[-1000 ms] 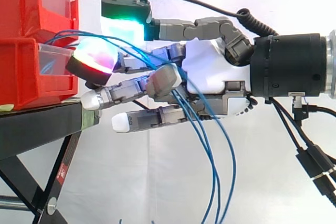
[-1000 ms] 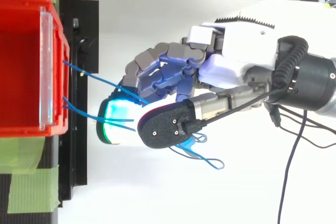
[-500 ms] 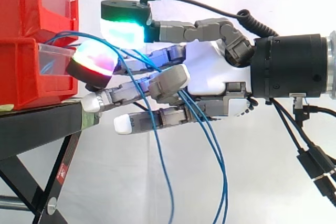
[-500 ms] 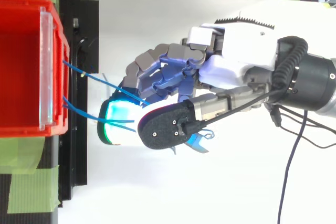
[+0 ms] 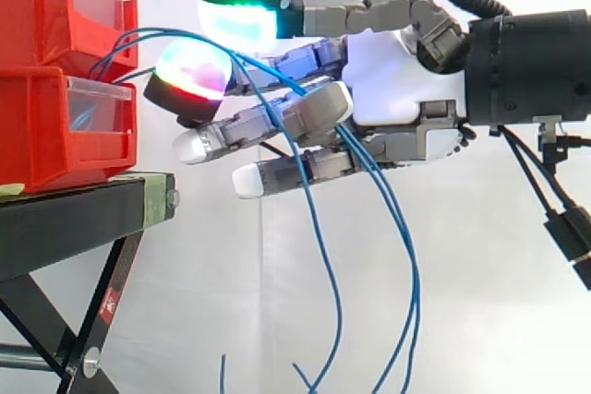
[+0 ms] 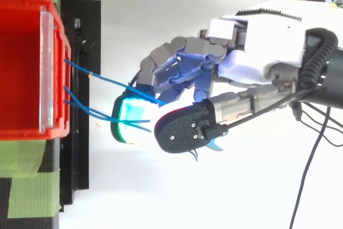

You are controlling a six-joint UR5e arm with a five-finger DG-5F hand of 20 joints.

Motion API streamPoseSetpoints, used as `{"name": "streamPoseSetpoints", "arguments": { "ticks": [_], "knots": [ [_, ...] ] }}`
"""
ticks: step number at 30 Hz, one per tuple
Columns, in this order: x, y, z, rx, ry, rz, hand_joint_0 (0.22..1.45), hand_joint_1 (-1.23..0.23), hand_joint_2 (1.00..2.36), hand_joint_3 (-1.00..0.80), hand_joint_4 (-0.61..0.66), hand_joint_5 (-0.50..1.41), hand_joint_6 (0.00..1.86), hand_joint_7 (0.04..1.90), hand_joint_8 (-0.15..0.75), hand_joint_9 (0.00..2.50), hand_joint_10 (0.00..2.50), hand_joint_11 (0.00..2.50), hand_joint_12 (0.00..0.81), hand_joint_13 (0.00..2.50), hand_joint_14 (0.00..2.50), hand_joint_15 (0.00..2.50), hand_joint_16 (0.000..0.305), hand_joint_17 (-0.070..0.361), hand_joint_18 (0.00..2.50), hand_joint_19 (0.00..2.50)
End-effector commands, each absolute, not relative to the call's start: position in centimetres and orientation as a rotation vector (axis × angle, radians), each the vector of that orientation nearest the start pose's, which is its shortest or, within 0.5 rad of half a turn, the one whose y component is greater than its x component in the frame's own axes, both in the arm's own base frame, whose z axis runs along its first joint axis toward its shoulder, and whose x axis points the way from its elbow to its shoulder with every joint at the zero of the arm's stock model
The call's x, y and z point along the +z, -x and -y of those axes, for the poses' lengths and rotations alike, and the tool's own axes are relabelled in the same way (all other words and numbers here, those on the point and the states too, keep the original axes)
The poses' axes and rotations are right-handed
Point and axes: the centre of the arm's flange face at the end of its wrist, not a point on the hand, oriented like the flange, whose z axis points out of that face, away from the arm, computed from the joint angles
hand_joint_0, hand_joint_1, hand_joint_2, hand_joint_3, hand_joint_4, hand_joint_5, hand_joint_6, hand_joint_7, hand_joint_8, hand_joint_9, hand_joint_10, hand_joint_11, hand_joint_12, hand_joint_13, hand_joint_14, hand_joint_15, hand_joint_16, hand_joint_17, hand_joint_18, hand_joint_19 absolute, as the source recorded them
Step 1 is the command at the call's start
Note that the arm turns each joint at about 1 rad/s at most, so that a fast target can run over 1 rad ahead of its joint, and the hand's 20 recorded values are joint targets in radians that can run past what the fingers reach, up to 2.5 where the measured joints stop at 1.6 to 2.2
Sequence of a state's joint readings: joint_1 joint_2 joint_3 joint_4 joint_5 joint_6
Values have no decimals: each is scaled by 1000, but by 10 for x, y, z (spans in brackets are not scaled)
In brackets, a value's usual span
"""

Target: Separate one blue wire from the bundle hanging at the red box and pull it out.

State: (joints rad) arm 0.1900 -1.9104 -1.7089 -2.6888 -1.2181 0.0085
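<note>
Several thin blue wires (image 6: 107, 79) are seen leaving the red box (image 5: 37, 126) at 9 o'clock, arched toward 3 o'clock, then hung slack toward 6 o'clock.

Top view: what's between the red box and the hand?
In the top view, blue wires stretch from the red box to the hand, crossing the black stand.

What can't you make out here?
- Side view: the thin blue wires' lower parts, cut off by the bottom edge.
- Both views: wire roots inside the red plastic bin, hidden by its walls.
- Top view: whether the robot hand grips one wire; the hand itself covers it.
</note>
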Motion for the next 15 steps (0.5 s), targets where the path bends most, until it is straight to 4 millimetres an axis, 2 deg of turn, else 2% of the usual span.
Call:
{"name": "streamPoseSetpoints", "arguments": {
  "ticks": [1,4,8,9,10,15],
  "knots": [
    [289,-597,57,1055,-1290,-1122,656,-699,1021,-173,225,-216,875,747,342,619,12,474,401,1485,23,1197,59,133,756,454],
    [290,-596,57,1037,-1285,-1131,655,-700,1022,-175,219,-216,875,747,338,631,12,502,402,1485,24,1202,59,133,758,444],
    [294,-594,59,1002,-1264,-1135,654,-699,1021,-170,220,-217,874,753,351,722,15,703,392,1496,24,1231,59,133,758,437],
    [295,-594,59,995,-1259,-1135,654,-698,1022,-171,217,-217,874,755,356,760,17,770,391,1496,23,1235,59,132,756,445],
    [297,-594,60,990,-1257,-1132,654,-697,1021,-173,219,-217,874,753,361,827,17,970,392,1498,22,1248,59,132,757,442],
    [297,-593,61,963,-1247,-1134,654,-686,1021,-177,220,-218,876,755,365,867,15,1078,387,1500,21,1268,59,133,753,445]
  ]
}}
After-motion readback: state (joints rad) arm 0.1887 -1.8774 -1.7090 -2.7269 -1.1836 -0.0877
